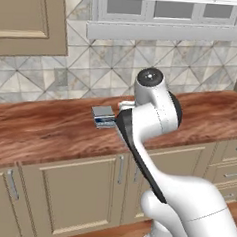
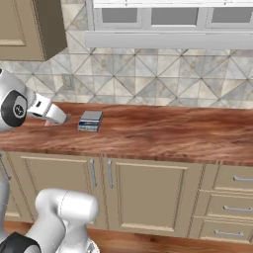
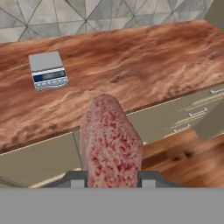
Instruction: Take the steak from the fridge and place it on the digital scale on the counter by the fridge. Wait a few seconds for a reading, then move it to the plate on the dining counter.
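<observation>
My gripper [image 3: 111, 178] clamped on steak [image 3: 111, 142], bottom centre of hand view, slab pointing out ahead for flat set-down. Digital scale [image 3: 47, 70] upper left, on counter [image 3: 144, 65], well apart. Weighing not yet done.

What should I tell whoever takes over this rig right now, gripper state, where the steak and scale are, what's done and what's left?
Gripper: shut on the flat pinkish-red raw steak, held up above the front edge of the counter.
Small square grey digital scale: sits bare on the long reddish-brown wood-grain counter, near the tiled wall, ahead and to the side of the steak.
Done: steak is picked up and brought to the counter.
Left: set steak on the scale, wait for a reading, then carry it to the plate on the dining counter.
</observation>
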You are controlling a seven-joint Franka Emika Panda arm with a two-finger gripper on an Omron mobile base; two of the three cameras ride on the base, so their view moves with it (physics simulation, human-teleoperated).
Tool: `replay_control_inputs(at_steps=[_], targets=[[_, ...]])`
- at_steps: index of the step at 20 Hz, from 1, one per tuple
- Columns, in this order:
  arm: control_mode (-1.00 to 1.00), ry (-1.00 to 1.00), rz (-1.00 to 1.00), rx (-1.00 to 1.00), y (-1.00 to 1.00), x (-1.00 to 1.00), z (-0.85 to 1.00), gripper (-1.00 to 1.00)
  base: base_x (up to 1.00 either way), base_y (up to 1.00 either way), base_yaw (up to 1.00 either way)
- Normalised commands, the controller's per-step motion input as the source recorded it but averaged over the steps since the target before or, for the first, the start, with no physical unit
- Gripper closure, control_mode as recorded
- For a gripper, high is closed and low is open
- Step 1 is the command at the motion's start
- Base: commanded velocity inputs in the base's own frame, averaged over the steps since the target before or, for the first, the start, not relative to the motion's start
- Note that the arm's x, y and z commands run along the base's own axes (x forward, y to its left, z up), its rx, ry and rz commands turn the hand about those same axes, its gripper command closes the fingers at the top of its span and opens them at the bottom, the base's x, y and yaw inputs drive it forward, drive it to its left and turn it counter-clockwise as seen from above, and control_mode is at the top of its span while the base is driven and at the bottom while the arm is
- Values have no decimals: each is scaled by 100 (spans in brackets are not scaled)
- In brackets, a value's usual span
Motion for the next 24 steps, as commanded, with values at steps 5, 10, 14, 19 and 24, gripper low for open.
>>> replay_control_inputs(at_steps=[5,10,14,19,24], targets=[[100,0,0,0,0,0,0,100,62,40,-33],[-100,2,-3,6,33,8,-16,100,16,21,-8],[-100,0,14,15,36,43,-47,100,0,0,0],[-100,0,34,19,0,95,-49,100,0,0,0],[-100,0,36,3,1,97,-45,100,0,0,0]])
